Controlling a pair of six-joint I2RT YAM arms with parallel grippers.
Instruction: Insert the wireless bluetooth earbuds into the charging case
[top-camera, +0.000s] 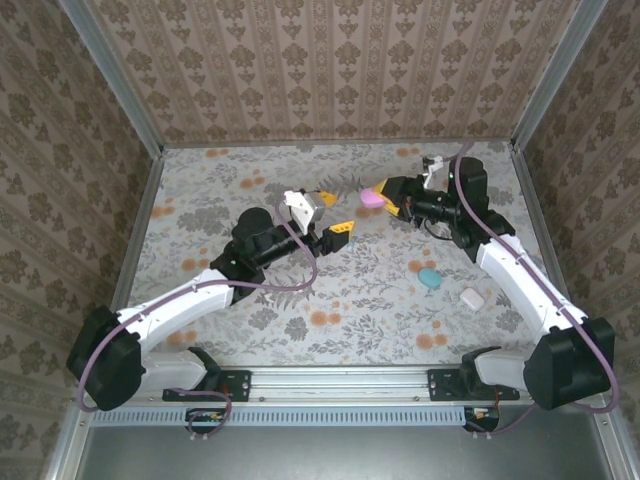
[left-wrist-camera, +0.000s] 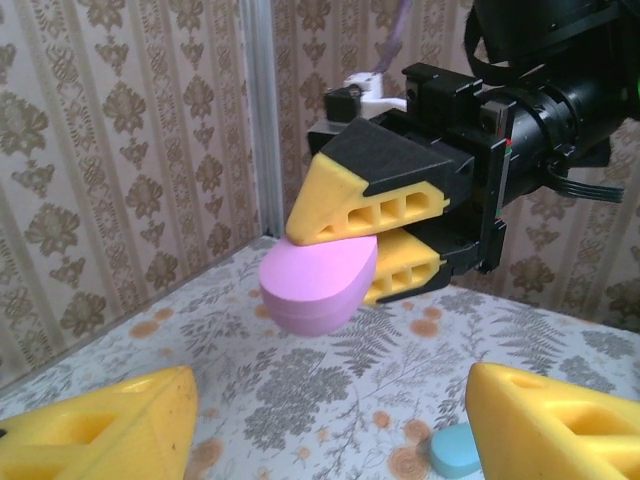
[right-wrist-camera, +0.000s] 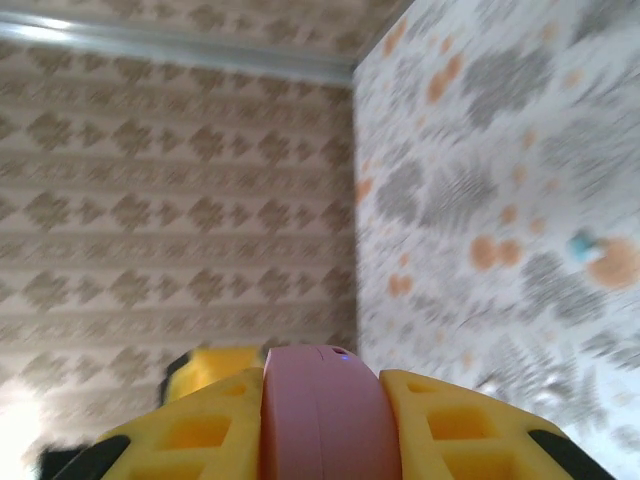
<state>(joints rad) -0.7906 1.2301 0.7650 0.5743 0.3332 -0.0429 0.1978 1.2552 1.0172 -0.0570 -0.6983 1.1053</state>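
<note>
On a floral-printed tabletop (top-camera: 200, 220), a small white pebble-shaped plastic case (top-camera: 472, 297) and a teal oval plastic case (top-camera: 429, 277) lie near each other beside the right arm. Farther in, the left gripper (top-camera: 332, 213) hangs above the table with its yellow fingers (left-wrist-camera: 110, 430) spread wide and nothing between them. Facing it, the right gripper (top-camera: 383, 198) is clamped on a matte pink egg-shaped charging case (left-wrist-camera: 315, 285), held clear of the table. The case's long axis runs roughly level, and its rounded end juts past the fingertips toward the left gripper. A small blue dot marks the case's edge in the right wrist view. A tiny light-blue earbud (right-wrist-camera: 580, 243) lies on the tabletop beside an orange blossom, too blurred to tell which way it points. Patterned beige wallpaper panels (top-camera: 330, 70) close the scene behind.
</note>
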